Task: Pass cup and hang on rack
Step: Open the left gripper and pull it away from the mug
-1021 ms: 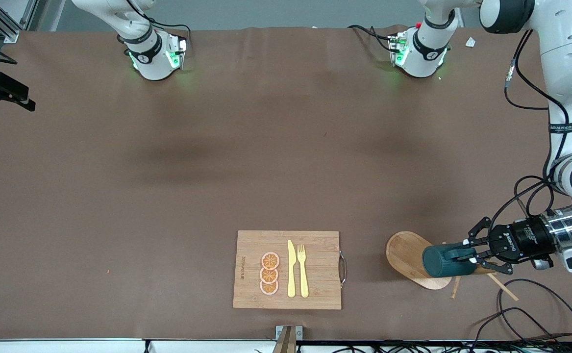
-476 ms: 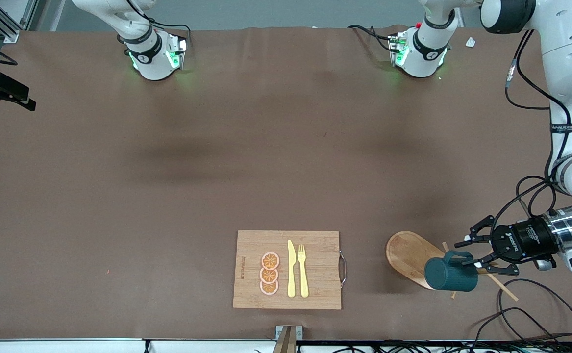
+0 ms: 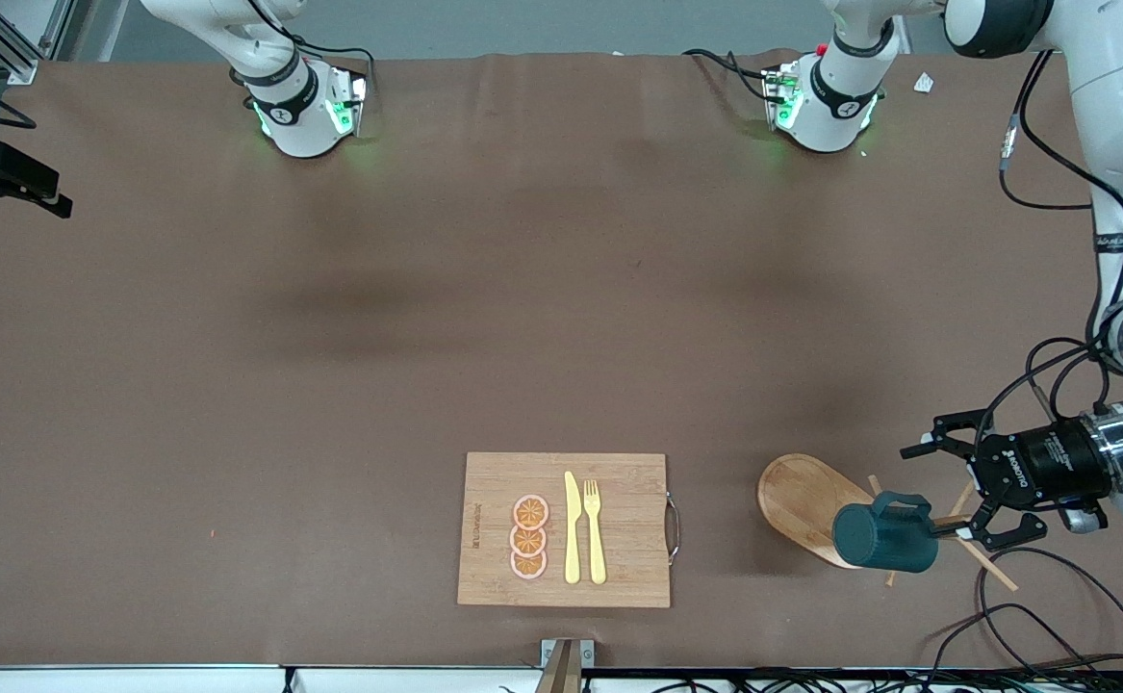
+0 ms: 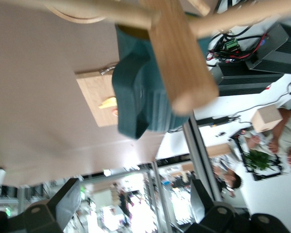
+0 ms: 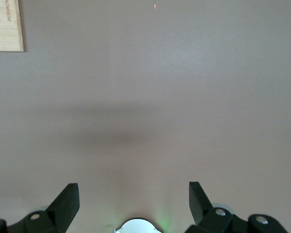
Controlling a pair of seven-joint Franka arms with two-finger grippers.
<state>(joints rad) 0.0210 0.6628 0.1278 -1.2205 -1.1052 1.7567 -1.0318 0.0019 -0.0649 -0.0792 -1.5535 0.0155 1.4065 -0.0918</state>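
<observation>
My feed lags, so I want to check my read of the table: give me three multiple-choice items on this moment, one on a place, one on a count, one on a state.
1. Where is the cup?
A. On the cutting board
B. Hanging on the rack
C. In front of the right arm's base

2. How many orange slices lie on the cutting board?
A. Two
B. Three
C. Five

3. What state is the left claw in?
A. Open, holding nothing
B. Shut on the cup
C. Shut on the fork

Answers:
1. B: the front view shows the cup at the rack, and the left wrist view shows its handle beside the pegs.
2. B: three round slices lie in a row beside the yellow knife and fork.
3. A: its fingers stand spread, apart from the cup.
</observation>
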